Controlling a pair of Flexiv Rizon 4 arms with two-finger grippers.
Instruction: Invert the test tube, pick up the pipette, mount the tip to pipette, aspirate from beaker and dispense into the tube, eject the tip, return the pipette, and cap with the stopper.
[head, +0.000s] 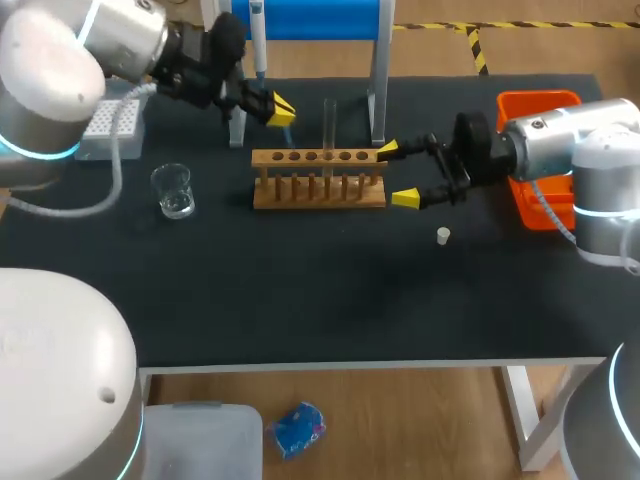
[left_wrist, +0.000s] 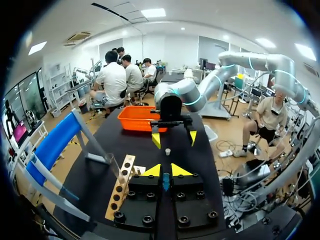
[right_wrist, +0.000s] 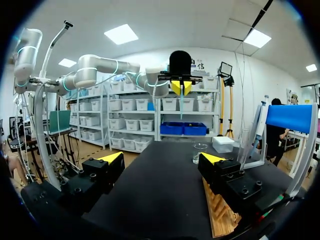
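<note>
Your left gripper (head: 278, 108) hangs behind the left end of the light wooden test tube rack (head: 318, 190). Its fingers are pressed almost together. A thin blue sliver (left_wrist: 165, 181) shows in the slit, and what it is cannot be told.

The white pipette tip box (head: 108, 125) sits at the left edge of the black table (head: 300, 300). The clear glass beaker (head: 173, 190) stands in front of the box; contents undetermined.

The pipette (head: 257, 35) hangs on the blue-topped stand (head: 380, 90) at the rear edge.

The clear test tube (head: 328, 120) stands upright in the rack.

Your right gripper (head: 396, 174) is spread wide and holds nothing, one tip just at the rack's right end.

The small white stopper (head: 443, 236) lies apart, nearer the front.

The orange bin (head: 538, 99) is at the right edge, partly hidden under your right arm.
</note>
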